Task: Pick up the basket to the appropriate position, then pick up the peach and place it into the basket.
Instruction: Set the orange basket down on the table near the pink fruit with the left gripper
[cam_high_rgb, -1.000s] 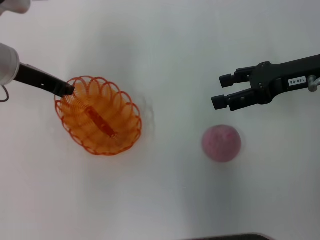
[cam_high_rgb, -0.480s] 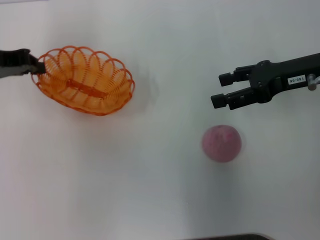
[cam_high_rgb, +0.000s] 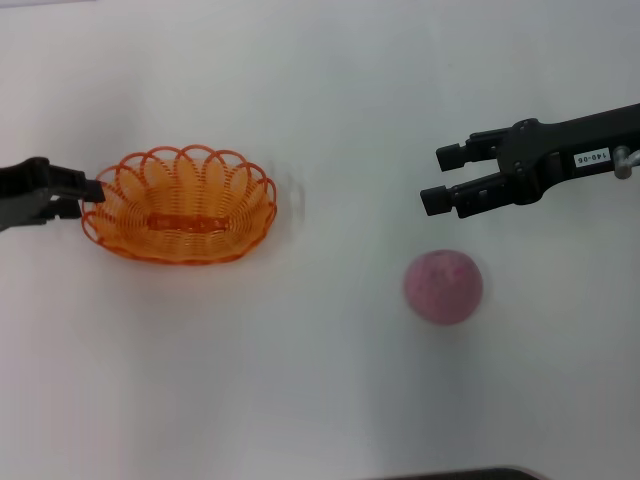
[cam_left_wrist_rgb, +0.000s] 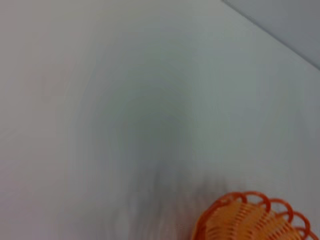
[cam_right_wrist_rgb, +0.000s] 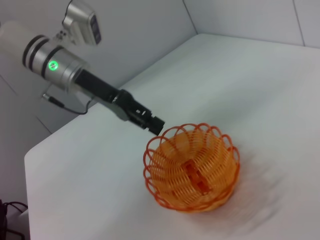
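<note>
The counter (cam_high_rgb: 320, 400) is plain white and matte, and in the head view it fills nearly everything. A thin dark strip (cam_high_rgb: 455, 473) shows at its near edge, right of the middle; what it is cannot be told. In the right wrist view the counter ends in a rounded corner (cam_right_wrist_rgb: 31, 152), and behind its far edge stands a pale grey wall (cam_right_wrist_rgb: 150, 30) with a faint vertical seam. A black cable (cam_right_wrist_rgb: 10, 210) hangs below that corner. In the left wrist view a grey band (cam_left_wrist_rgb: 285, 25) borders the counter's edge.

Black tool (cam_high_rgb: 432, 178), white label (cam_high_rgb: 590, 157)
</note>
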